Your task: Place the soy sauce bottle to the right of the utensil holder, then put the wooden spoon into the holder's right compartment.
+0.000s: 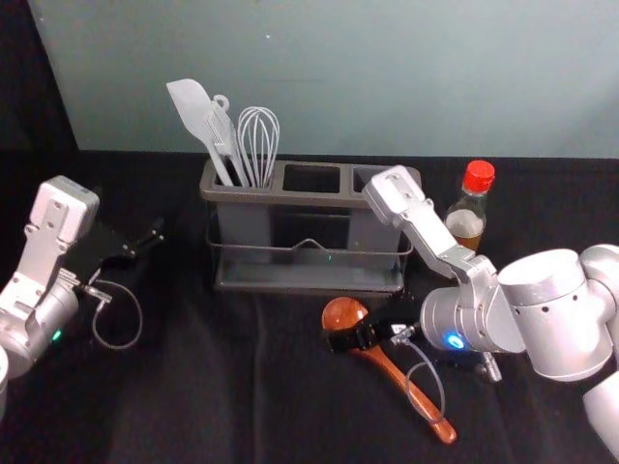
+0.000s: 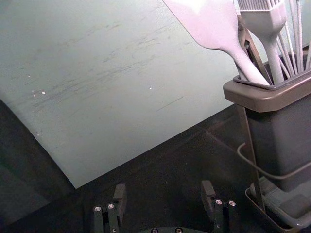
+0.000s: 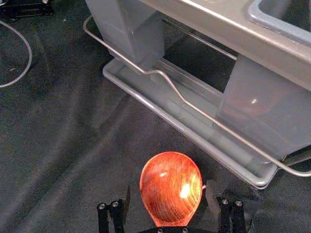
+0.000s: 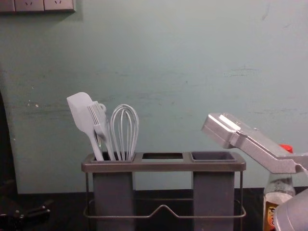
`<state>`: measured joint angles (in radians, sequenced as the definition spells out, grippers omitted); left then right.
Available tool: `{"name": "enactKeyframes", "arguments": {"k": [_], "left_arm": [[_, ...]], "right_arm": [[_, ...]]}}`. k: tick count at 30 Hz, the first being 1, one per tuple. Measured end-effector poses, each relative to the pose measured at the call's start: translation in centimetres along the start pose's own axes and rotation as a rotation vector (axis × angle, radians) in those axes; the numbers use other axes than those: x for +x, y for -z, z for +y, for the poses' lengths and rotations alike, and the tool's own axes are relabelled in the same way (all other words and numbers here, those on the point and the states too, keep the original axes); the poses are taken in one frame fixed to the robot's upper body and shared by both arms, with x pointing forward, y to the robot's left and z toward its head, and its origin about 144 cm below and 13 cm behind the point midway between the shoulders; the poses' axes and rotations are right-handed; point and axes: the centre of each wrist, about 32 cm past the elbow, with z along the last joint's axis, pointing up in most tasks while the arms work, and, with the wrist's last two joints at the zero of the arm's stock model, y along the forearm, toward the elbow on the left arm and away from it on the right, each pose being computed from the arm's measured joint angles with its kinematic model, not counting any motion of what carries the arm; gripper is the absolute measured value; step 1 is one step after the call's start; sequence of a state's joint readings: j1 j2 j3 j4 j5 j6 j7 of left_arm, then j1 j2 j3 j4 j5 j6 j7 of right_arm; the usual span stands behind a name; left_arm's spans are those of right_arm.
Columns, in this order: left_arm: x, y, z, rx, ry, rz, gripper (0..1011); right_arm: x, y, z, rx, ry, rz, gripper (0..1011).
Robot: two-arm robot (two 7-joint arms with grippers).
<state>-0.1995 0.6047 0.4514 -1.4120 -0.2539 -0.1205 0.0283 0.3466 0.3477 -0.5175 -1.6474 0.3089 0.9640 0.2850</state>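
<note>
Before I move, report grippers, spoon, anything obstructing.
Right gripper open over spoon lying on table. Left gripper open, left of holder. Right arm looms by right compartment.

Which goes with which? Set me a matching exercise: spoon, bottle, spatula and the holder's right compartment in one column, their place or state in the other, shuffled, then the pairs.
Things:
A. wooden spoon
B. soy sauce bottle
C. spatula
D. right compartment

Place or state:
1. stands in the left compartment
2. has no utensil sticking up from it
3. lies on the black cloth, at the right gripper, whose jaws are open
4. stands to the right of the holder

Pairs: A-3, B-4, C-1, D-2
</note>
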Motion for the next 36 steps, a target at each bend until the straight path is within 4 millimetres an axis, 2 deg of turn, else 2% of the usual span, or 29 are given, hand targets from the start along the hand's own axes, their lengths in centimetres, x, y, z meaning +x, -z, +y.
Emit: {"name": "enactKeyframes", "arguments": {"k": [36], "left_arm": [[0.0, 0.0, 0.0, 0.000, 0.000, 0.000, 1005]], "right_arm": [[0.2, 0.4, 1.8, 0.014, -0.001, -0.011, 1003]]}}
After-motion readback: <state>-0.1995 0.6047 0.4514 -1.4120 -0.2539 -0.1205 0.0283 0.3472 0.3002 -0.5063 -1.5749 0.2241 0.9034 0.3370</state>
